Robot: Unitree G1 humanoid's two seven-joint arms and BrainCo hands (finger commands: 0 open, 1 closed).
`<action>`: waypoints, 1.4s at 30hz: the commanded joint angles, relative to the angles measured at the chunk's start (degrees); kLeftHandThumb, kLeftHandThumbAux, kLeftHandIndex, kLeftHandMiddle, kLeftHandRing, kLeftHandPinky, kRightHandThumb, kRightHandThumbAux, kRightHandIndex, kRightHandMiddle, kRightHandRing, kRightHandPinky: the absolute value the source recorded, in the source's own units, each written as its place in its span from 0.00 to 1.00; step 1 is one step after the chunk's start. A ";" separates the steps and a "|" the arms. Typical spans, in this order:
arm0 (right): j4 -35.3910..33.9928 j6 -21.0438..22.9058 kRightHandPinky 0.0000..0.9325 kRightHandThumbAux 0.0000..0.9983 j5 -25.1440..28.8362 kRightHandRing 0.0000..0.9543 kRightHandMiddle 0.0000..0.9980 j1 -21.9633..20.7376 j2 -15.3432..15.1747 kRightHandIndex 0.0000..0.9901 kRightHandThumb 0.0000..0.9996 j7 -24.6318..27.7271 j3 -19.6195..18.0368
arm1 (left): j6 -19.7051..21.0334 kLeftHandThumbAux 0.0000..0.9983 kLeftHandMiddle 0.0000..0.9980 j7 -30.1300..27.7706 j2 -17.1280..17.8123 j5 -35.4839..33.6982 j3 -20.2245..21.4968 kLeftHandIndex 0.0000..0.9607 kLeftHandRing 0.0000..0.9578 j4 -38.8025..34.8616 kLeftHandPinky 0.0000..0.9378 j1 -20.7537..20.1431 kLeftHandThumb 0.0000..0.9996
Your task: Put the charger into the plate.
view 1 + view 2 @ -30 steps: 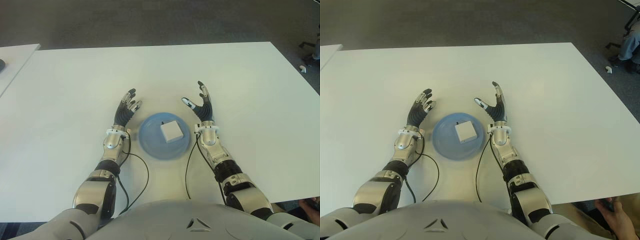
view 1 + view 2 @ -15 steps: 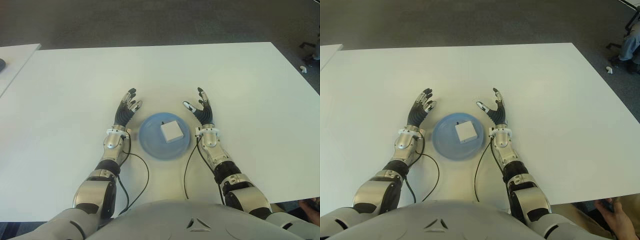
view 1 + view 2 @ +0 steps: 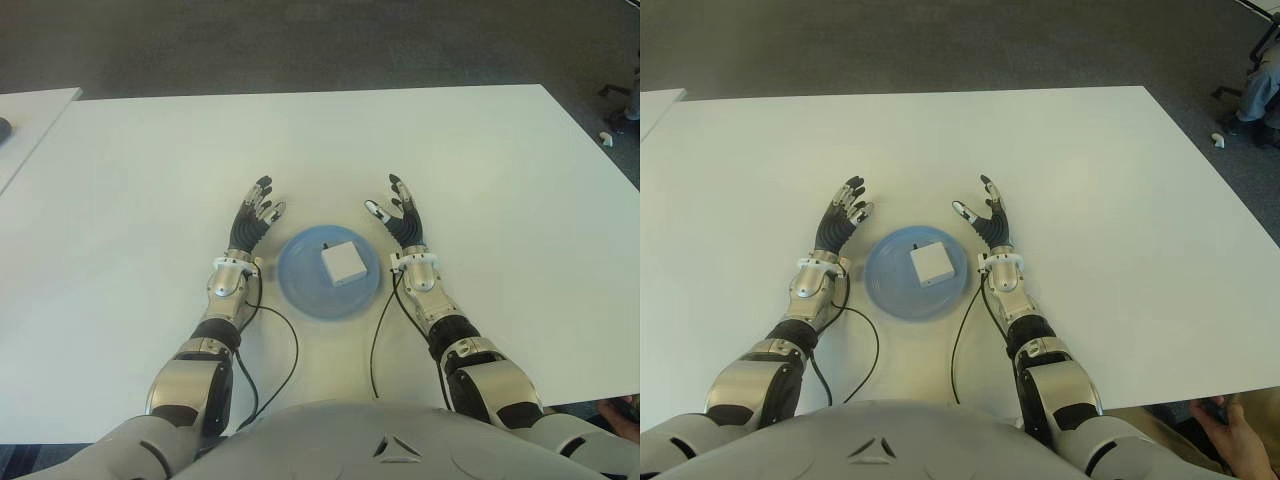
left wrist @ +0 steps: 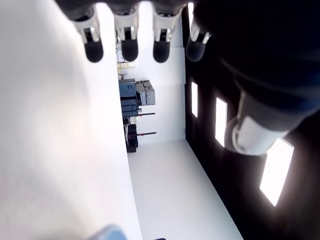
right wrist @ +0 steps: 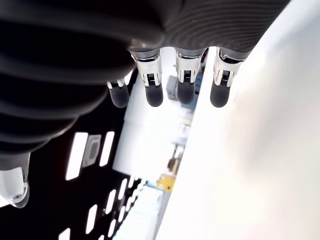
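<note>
A white square charger [image 3: 343, 262] lies inside the round blue plate [image 3: 300, 285], a little right of its middle. My left hand [image 3: 255, 215] shows just left of the plate, fingers stretched out and holding nothing. My right hand [image 3: 399, 215] is just right of the plate, open, with thumb spread toward the plate and fingers pointing away from me. In the wrist views the fingertips [image 4: 129, 50] of the left hand and the fingertips [image 5: 154, 95] of the right hand are straight with nothing between them.
The white table [image 3: 480, 170] stretches wide around the plate. Black cables [image 3: 285, 345] run from both wrists back toward my body. A second white table edge [image 3: 30, 110] shows at the far left. A person's hand [image 3: 1230, 425] appears at the lower right corner.
My right hand has drawn back toward me and dropped lower beside the plate. The left hand, plate and charger have not moved.
</note>
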 commanded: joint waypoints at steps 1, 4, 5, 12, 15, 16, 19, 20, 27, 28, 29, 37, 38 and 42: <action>6.68 2.21 0.00 0.47 1.80 0.00 0.00 2.60 0.24 0.00 0.01 3.56 -0.73 | 14.54 0.64 0.05 1.39 -1.21 0.17 0.31 0.03 0.03 4.72 0.01 3.85 0.00; 7.42 2.83 0.00 0.48 2.29 0.00 0.00 2.70 0.36 0.00 0.00 4.82 -1.15 | 14.40 0.65 0.05 1.38 -1.21 0.11 0.42 0.02 0.03 4.92 0.01 3.78 0.00; 7.67 3.14 0.00 0.48 2.64 0.00 0.00 2.81 0.48 0.00 0.00 5.39 -1.41 | 14.28 0.65 0.04 1.36 -1.18 0.12 0.45 0.02 0.02 4.98 0.01 3.78 0.00; 9.69 4.80 0.00 0.50 4.40 0.00 0.00 3.01 1.18 0.00 0.00 7.95 -3.06 | 13.36 0.65 0.02 1.75 -1.26 0.44 0.34 0.01 0.01 4.36 0.00 3.79 0.02; 10.58 5.10 0.00 0.51 5.03 0.00 0.00 3.04 1.45 0.00 0.00 8.81 -3.55 | 12.72 0.66 0.01 2.18 -1.34 0.46 0.41 0.00 0.00 4.21 0.01 3.98 0.02; 10.76 5.10 0.00 0.52 5.18 0.00 0.00 3.02 1.51 0.00 0.00 8.98 -3.65 | 12.63 0.66 0.01 2.29 -1.36 0.46 0.41 0.00 0.00 4.19 0.01 4.00 0.02; 11.41 4.99 0.00 0.53 5.53 0.00 0.00 3.09 1.78 0.00 0.00 9.53 -3.97 | 12.16 0.66 0.00 2.62 -1.43 0.41 0.45 0.00 0.00 3.93 0.01 4.28 0.03; 11.58 4.94 0.00 0.53 5.58 0.00 0.00 3.08 1.83 0.00 0.00 9.66 -4.06 | 12.07 0.67 0.00 2.68 -1.45 0.41 0.46 0.00 0.00 3.89 0.00 4.33 0.03; 12.00 4.65 0.00 0.54 5.77 0.00 0.00 3.49 2.03 0.00 0.02 11.03 -4.28 | 11.61 0.67 0.00 3.25 -1.67 0.14 0.68 0.00 0.00 3.56 0.01 4.68 0.05; 11.90 4.60 0.00 0.54 5.75 0.00 0.00 3.65 2.09 0.00 0.02 11.16 -4.26 | 11.63 0.67 0.00 3.30 -1.70 0.07 0.72 0.00 0.00 3.47 0.01 4.74 0.05; 11.83 4.57 0.00 0.53 5.74 0.00 0.00 3.75 2.13 0.00 0.02 11.23 -4.25 | 11.65 0.67 0.00 3.32 -1.71 0.03 0.74 0.00 0.00 3.41 0.01 4.77 0.05; 10.08 4.88 0.00 0.53 5.41 0.00 0.00 4.99 2.61 0.00 0.03 11.23 -3.79 | 11.64 0.67 0.00 3.15 -1.88 -0.12 0.89 0.00 0.00 2.78 0.01 5.05 0.06; 10.07 4.96 0.00 0.53 5.40 0.00 0.00 4.98 2.60 0.00 0.03 11.24 -3.79 | 11.64 0.67 0.00 3.13 -1.88 -0.11 0.90 0.00 0.00 2.74 0.01 5.06 0.06; 9.66 5.26 0.00 0.53 5.27 0.00 0.00 5.22 2.76 0.00 0.03 11.15 -3.63 | 11.38 0.67 0.00 3.09 -1.86 0.09 0.81 0.00 0.00 2.47 0.01 5.17 0.05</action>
